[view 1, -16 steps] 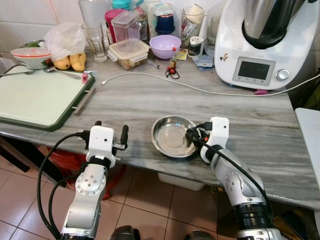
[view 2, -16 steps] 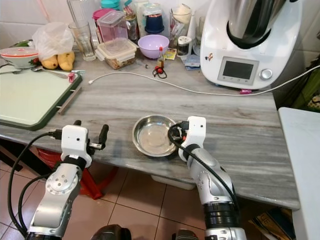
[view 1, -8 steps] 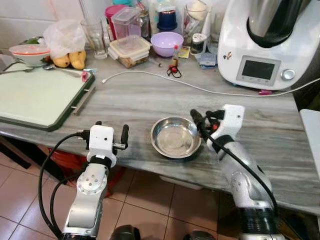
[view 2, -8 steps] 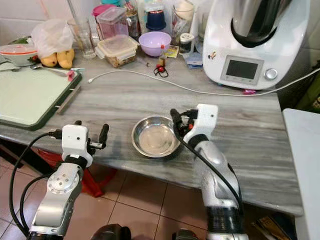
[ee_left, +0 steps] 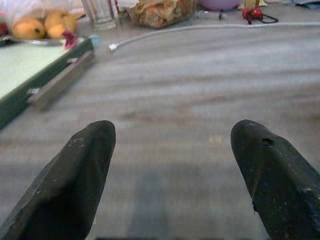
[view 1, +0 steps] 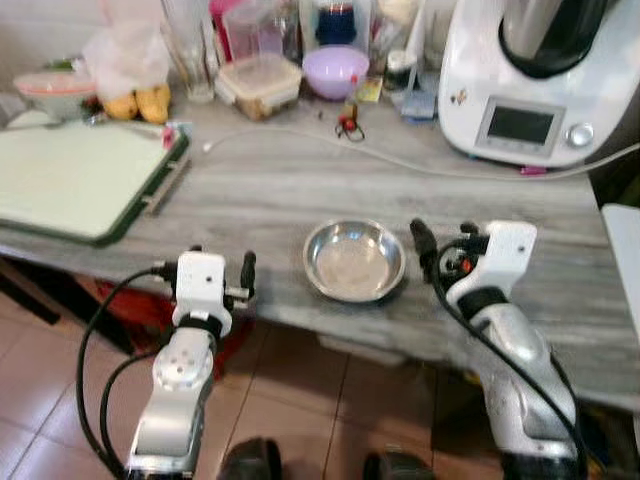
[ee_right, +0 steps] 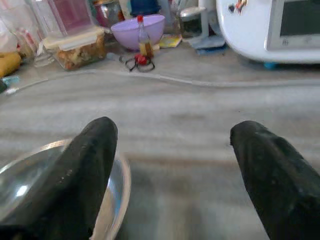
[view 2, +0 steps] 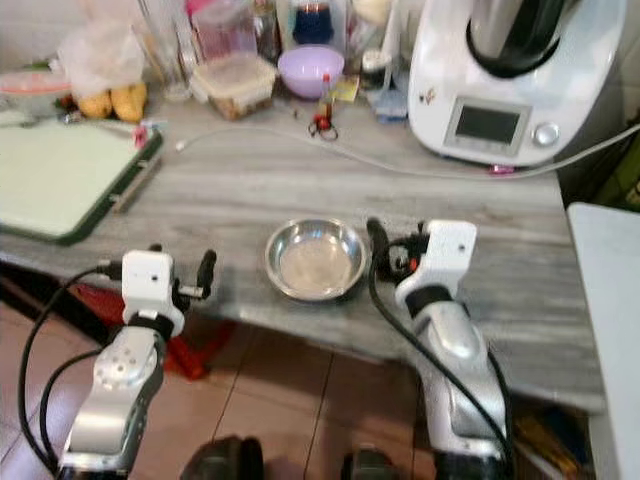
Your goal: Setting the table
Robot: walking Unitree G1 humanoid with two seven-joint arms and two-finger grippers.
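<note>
A shiny steel bowl (view 1: 354, 261) sits empty on the grey marble table (view 1: 270, 190), close to its front edge. My right gripper (view 1: 441, 250) is just right of the bowl, open, with nothing between its fingers. In the right wrist view, one finger (ee_right: 85, 165) overlaps the bowl's rim (ee_right: 121, 176) and the other (ee_right: 265, 165) is over bare table. My left gripper (view 1: 215, 264) hovers at the front edge, left of the bowl, open and empty, and its fingers (ee_left: 75, 175) frame bare table.
A green-rimmed cutting board (view 1: 70, 175) lies at the left. A white kitchen machine (view 1: 530, 80) stands at the back right, and a white cable (view 1: 400, 165) runs across the table. Along the back wall are a purple bowl (view 1: 335, 70), food containers (view 1: 262, 82) and mangoes (view 1: 140, 100).
My right gripper was at the bowl's right rim; it has come off and moved right, open. The bowl stays on the table. The camera has shifted and the picture has blurred.
</note>
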